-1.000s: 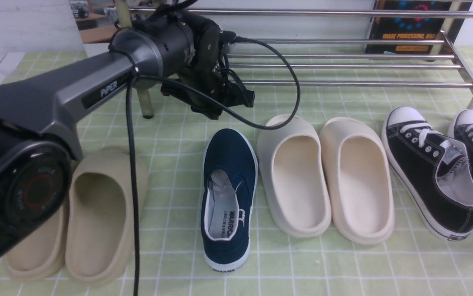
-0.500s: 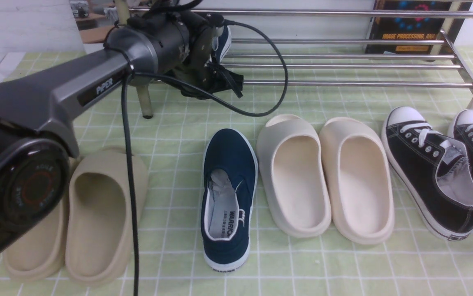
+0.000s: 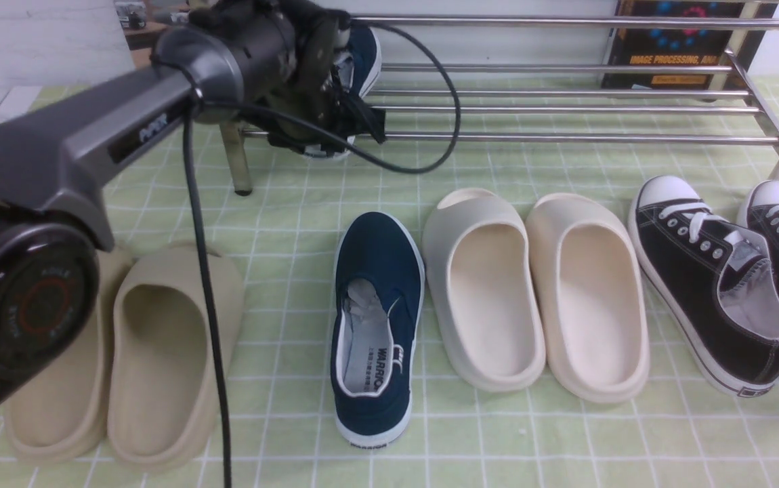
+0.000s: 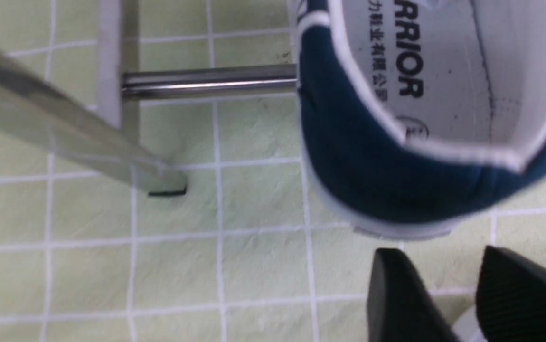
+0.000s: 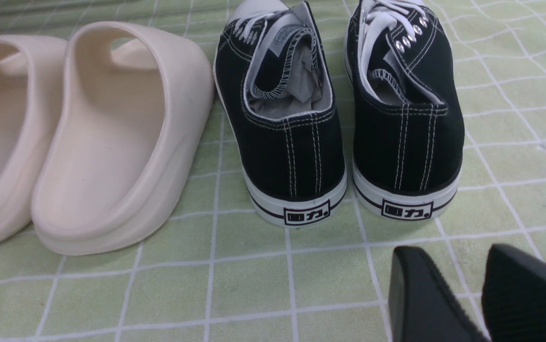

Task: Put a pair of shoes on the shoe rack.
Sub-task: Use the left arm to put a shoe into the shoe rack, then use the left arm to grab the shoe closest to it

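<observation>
One navy slip-on shoe (image 3: pixel 364 49) lies on the left end of the chrome shoe rack (image 3: pixel 565 137), toe to the back. In the left wrist view its heel (image 4: pixel 396 185) overhangs the front bar (image 4: pixel 206 81). My left gripper (image 4: pixel 441 254) is open and empty, its tips just short of that heel and not touching it. In the front view the left gripper's black fingers show at that shoe. The second navy shoe (image 3: pixel 376 318) stands on the green checked cloth at centre. My right gripper (image 5: pixel 453 251) is open and empty, low over the cloth in front of the black sneakers.
Beige slides (image 3: pixel 159 352) lie at the front left under my left arm. Cream slides (image 3: pixel 538 291) lie right of the navy shoe. Black lace-up sneakers (image 3: pixel 708 278) lie at the far right. A rack leg (image 3: pixel 237 163) stands beside my left wrist. A dark box (image 3: pixel 674 41) stands behind the rack.
My left arm has moved back and to the left over the rack's left end. The navy shoe, hidden behind the gripper a second ago, now shows lying on the bars.
</observation>
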Action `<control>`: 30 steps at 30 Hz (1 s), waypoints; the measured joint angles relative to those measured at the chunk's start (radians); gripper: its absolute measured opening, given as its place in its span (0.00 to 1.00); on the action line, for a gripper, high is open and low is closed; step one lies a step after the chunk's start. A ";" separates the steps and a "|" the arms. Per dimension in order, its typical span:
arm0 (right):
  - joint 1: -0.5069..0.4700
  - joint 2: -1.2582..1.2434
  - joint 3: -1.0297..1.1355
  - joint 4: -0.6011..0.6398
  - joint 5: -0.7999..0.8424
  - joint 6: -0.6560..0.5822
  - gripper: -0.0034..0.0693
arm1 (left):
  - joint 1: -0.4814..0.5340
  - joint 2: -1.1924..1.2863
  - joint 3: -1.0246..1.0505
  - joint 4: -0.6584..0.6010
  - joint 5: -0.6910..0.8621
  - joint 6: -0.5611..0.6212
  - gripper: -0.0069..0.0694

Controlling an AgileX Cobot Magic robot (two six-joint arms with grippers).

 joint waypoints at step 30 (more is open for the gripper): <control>0.000 0.000 0.000 0.000 0.000 0.000 0.38 | -0.042 -0.701 0.835 -0.359 0.222 0.109 0.55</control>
